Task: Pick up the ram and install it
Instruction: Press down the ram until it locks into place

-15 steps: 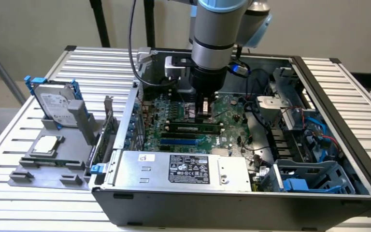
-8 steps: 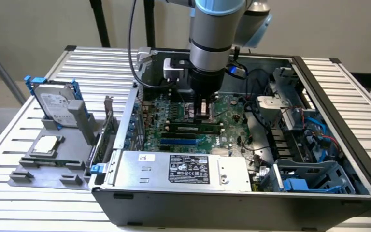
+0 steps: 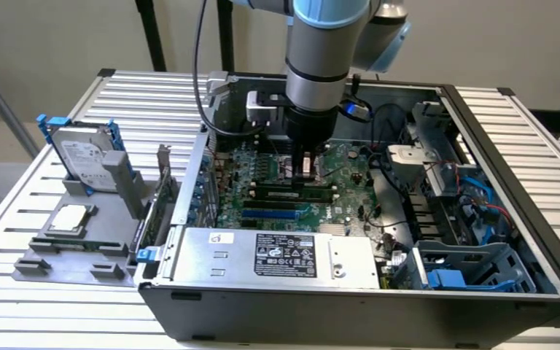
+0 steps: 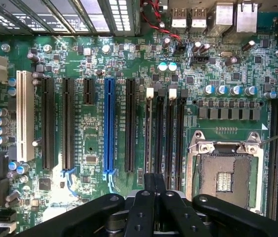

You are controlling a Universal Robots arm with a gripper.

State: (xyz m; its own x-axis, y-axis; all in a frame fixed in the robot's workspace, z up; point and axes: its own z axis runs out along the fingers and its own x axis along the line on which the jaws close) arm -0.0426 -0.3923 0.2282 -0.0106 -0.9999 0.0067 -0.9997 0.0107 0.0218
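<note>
ram (image 3: 78,245): a thin green strip with a pale label, standing in a memory slot of the motherboard inside the case. it is too small to make out chips on it. a gray holder rests on the slatted tabletop (image 3: 47,306), at the exterior view's left of the open pc case (image 3: 358,306). a hard drive (image 3: 78,157) with blue rails stands upright at the back of the holder.

the hand (image 3: 305,171) is close to the ram, lowered inside the case over the green motherboard (image 3: 353,168). in the wrist view the hand (image 4: 153,185) has its black fingers (image 4: 142,207) pressed together with nothing between them. their tips hang over the near end of the four black memory slots (image 4: 165,133), two of which have white clips at the far end. beside those slots lies the open cpu socket (image 4: 225,175) with its metal frame, and on the other side run a blue slot (image 4: 109,126), black slots and a white slot (image 4: 25,116).

in the exterior view a silver power supply (image 3: 270,255) with a label lies across the near side of the case.
</note>
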